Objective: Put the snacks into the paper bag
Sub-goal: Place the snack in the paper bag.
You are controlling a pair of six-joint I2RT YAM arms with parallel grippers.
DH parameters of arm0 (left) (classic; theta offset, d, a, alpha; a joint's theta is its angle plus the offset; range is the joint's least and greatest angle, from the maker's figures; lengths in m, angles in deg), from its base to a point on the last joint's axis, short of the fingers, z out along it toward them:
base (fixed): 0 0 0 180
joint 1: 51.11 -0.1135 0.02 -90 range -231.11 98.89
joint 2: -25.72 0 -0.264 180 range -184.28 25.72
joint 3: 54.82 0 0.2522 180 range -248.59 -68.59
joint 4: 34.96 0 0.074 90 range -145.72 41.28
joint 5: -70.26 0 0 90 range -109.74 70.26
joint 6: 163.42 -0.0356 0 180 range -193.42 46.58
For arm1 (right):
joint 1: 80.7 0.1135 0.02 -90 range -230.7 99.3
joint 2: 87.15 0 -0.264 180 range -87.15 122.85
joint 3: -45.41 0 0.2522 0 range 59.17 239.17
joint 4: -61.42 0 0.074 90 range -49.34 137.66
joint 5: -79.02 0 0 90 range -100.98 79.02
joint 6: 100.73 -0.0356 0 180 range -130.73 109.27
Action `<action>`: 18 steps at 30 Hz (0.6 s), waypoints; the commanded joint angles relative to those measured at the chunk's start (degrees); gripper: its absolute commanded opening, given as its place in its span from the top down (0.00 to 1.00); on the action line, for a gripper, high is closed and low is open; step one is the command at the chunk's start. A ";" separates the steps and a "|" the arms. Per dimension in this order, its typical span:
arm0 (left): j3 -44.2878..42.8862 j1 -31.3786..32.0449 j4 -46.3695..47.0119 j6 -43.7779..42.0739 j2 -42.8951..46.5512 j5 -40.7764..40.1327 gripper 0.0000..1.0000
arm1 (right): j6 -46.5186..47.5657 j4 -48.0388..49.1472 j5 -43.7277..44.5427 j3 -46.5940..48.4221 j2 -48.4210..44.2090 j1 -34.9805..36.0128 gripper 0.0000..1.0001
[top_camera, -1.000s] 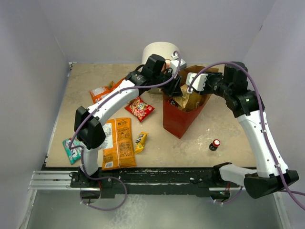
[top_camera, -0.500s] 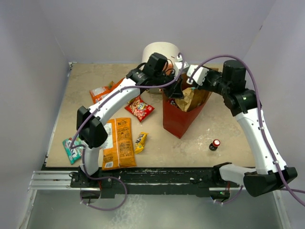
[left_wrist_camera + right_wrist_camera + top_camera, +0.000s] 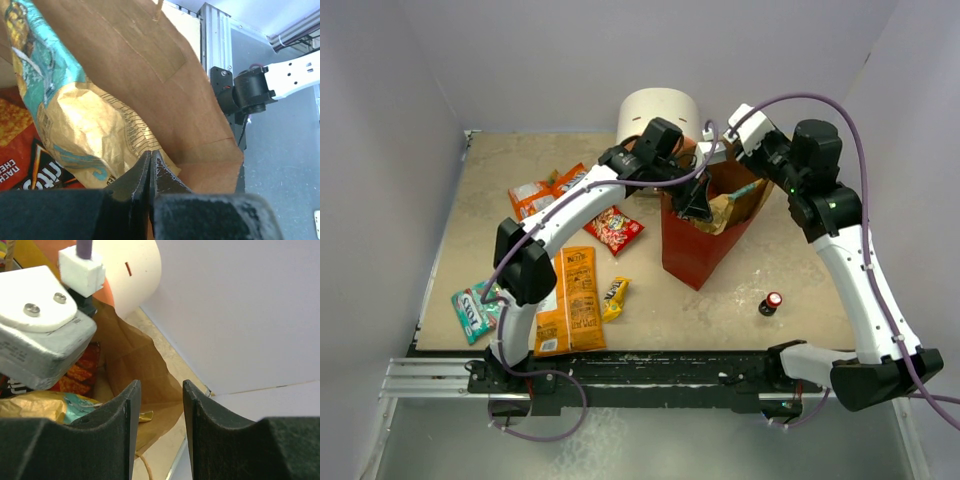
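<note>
raises right gripper (image 3: 160, 390), jaws parted, off gold chip bag (image 3: 85, 130), now sunk inside paper bag (image 3: 695, 255) at centre; closes left gripper (image 3: 151, 157) at its rim. tan table (image 3: 720, 310), pale walls (image 3: 570, 60).

Top view: left gripper (image 3: 700, 205) tips sunk in paper bag (image 3: 695, 250) mouth, hidden by its own wrist. Left wrist view: red Doritos bag (image 3: 22, 155) cut by left edge, lettering partial; gold-teal chip bag (image 3: 80, 125) cropped at top. Whether the closed fingers (image 3: 132, 180) pinch paper can't be told. Label on bottle (image 3: 771, 302) too small to read.
</note>
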State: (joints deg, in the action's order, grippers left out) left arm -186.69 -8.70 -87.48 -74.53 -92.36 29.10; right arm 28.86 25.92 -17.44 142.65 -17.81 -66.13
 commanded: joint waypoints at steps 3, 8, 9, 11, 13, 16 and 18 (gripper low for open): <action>-4.57 0.27 -1.61 -3.25 2.51 3.91 0.93 | -3.57 5.53 3.31 -0.81 -2.38 -0.88 0.58; -4.36 0.17 -1.69 -8.53 6.99 2.95 0.79 | -4.37 6.35 2.50 -1.87 -4.11 -1.82 0.55; -4.12 0.19 -1.62 -9.58 8.08 2.43 0.75 | -4.73 6.41 2.36 -2.03 -4.45 -1.87 0.53; -3.32 0.13 -1.23 -11.29 10.19 0.36 0.68 | -6.14 6.59 2.73 -2.23 -5.09 -1.91 0.45; -2.06 0.08 -1.22 -13.36 12.68 -2.78 0.63 | -8.03 6.71 4.14 -2.28 -5.50 -1.91 0.38; 0.29 -0.46 -1.00 -15.94 16.65 -6.86 0.57 | -9.30 6.11 5.63 -1.57 -5.49 -2.00 0.32; 1.78 -1.32 -1.08 -16.22 19.39 -10.01 0.52 | -9.83 6.13 5.40 -1.73 -5.91 -2.00 0.27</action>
State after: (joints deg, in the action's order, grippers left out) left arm -186.95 -8.76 -89.95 -86.39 -80.51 25.32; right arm 22.31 29.20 -13.88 140.25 -22.48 -67.81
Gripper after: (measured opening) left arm 0.432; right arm 0.691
